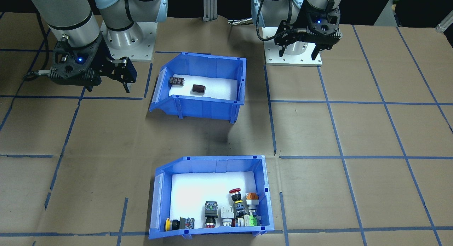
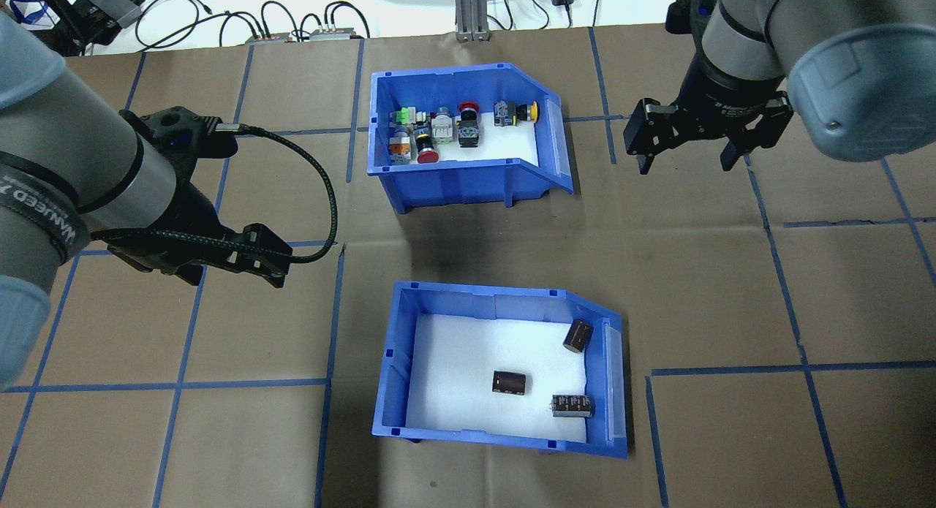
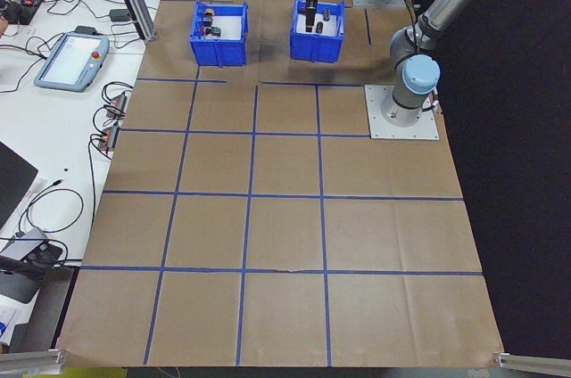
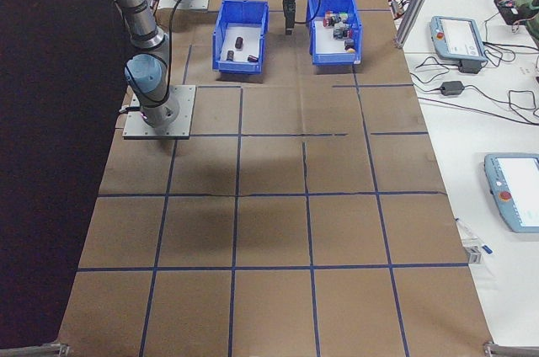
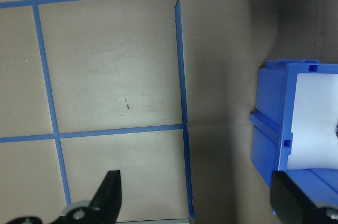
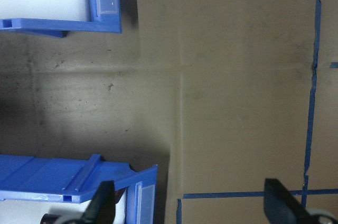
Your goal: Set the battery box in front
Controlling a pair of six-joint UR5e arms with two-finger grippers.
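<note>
The battery box (image 2: 395, 391) is a blue open-top bin with a white foam liner. It sits on the robot's side of the table, with its sloped front toward the robot's right. Three dark cylindrical cells (image 2: 509, 382) lie loose in it. In the front-facing view it is the upper bin (image 1: 207, 106), where only two cells (image 1: 199, 89) show. My left gripper (image 2: 281, 268) hovers open beside its back wall, whose corner (image 5: 272, 129) shows in the left wrist view. My right gripper (image 2: 685, 163) hangs open farther out, empty.
A second blue bin (image 2: 457, 183) holding several colourful push-button switches stands on the far side, directly beyond the battery box. Blue tape lines grid the brown table. Cables and controllers lie along the far edge. Two bin corners show in the right wrist view.
</note>
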